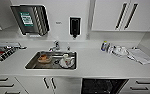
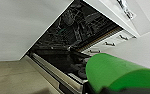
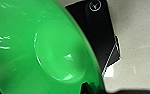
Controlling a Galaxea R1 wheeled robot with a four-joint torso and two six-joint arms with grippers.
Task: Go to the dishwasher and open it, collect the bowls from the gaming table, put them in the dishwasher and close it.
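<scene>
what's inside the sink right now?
In the head view the sink holds an orange-brown item on its left side and white dishes on the right, near the drain. Anything under them is hidden; I can't identify them more exactly.

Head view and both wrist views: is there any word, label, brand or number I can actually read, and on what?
None can be read.
Green-and-white label on the wall dispenser: print too blurred.
Small wall plate beside the black soap dispenser: too small.
Bottle labels on the counter: blurred.
Round emblem on the black panel: a logo, no legible letters.
</scene>
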